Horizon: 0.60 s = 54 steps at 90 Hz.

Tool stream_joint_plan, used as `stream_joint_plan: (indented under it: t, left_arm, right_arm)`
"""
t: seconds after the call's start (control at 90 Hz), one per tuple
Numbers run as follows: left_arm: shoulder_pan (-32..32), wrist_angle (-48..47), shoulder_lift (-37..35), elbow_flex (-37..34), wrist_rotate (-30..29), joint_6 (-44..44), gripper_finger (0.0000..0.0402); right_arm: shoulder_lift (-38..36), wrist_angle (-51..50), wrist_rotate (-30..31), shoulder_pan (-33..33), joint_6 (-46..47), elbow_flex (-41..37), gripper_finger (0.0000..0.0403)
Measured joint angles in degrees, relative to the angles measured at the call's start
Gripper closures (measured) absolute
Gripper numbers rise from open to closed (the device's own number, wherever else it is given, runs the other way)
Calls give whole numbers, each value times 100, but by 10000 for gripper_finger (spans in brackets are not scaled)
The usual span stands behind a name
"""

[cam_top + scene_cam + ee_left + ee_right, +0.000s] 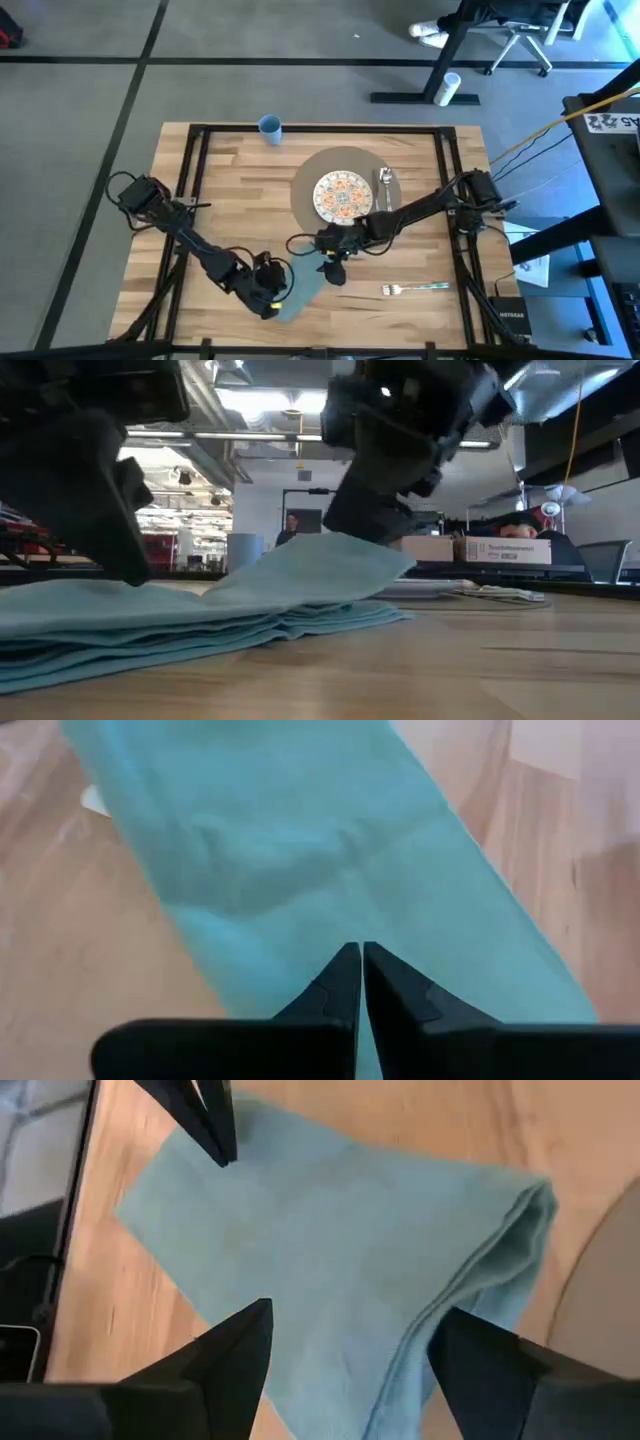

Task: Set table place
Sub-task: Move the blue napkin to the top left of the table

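The left gripper point(272, 296) was pinched shut on the near end of the teal napkin point(303, 290), apparently anchoring it on the table point(230, 190). The right gripper point(334, 274) hung spread wide over the napkin's far end, holding nothing, likely readying to straighten it. Behind them lay the round placemat point(308, 172) bearing the patterned plate point(343, 196) and spoon point(386, 187), while the fork point(414, 289) waited to the right.

Matt teal cloth napkin point(340, 1250), planked wood table point(240, 190)

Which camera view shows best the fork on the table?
The high view: the fork lies whole on the table, right of the napkin. The low view and both wrist views do not show it clearly.
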Motion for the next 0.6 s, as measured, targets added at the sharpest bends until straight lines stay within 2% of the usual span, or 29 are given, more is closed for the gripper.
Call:
stream_joint_plan:
  t: [0.289, 0.489, 0.6]
  left_arm:
    - [-95, -10, -2, 2, -5, -102, 402]
    - [-219, -6, -2, 7, -51, -157, 402]
    - [-208, 7, -7, 9, -182, -116, 402]
  right_arm:
    - [0, -1469, 596, 12, -390, 860, 162]
    - [19, -1388, 390, 12, -390, 855, 164]
    - [91, -1262, 294, 12, -390, 763, 191]
